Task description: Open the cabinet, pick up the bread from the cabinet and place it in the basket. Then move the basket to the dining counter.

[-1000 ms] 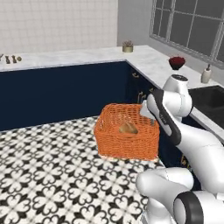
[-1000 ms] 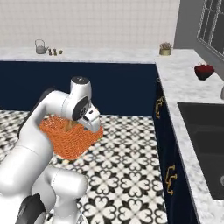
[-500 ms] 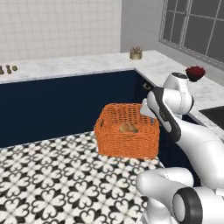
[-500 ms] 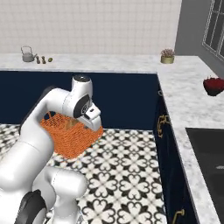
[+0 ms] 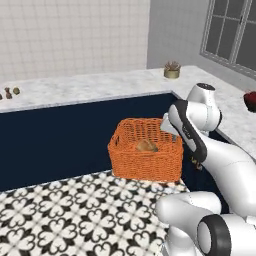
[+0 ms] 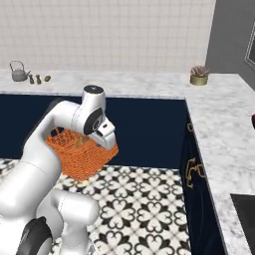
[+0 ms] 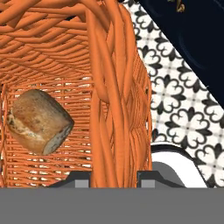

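1. So, you have the basket point(image 5: 146, 157) off the floor, at the centre of the left base view, with the bread point(image 7: 39, 121) lying loose on its bottom at the left of the hand view.
2. Your gripper point(image 7: 114, 177) is clamped on the basket's right wall; in the hand view the thick woven rim runs straight up between the two finger tips.
3. The dining counter point(image 5: 90, 86) crosses the upper half of the left base view, directly beyond the basket, its dark front filling the space behind it.
4. The relation that matters: the counter top sits higher in the frame than the basket rim, so by my reading you must raise the basket before carrying it forward.
5. A plant pot point(image 5: 171, 71) stands at the counter's right end; the stretch straight ahead looks free.
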### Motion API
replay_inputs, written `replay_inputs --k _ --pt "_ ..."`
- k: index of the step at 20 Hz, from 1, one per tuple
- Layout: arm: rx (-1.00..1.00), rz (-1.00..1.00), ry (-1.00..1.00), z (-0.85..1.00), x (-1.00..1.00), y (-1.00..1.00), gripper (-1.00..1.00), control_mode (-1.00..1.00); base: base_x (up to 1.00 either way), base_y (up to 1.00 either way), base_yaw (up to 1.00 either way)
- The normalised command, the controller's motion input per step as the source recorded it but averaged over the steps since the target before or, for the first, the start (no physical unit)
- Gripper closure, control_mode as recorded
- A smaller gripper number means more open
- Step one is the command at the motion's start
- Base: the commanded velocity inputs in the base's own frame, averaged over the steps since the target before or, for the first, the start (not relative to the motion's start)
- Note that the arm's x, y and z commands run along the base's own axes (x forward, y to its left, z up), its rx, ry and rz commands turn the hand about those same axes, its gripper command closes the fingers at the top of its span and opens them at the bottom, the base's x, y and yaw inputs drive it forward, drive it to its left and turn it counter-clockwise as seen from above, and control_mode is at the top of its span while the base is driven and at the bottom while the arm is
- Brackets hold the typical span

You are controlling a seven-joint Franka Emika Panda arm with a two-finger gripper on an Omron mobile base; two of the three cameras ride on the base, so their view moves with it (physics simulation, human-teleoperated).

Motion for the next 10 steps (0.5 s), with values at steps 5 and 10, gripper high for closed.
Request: replay_inputs --k 5,10 --pt "0.0 0.0 0.0 0.0 0.0 0.0 1.0 1.0 1.0 0.0 0.0" --pt "0.0 0.0 0.0 0.0 0.0 0.0 1.0 1.0 1.0 0.1 0.01"
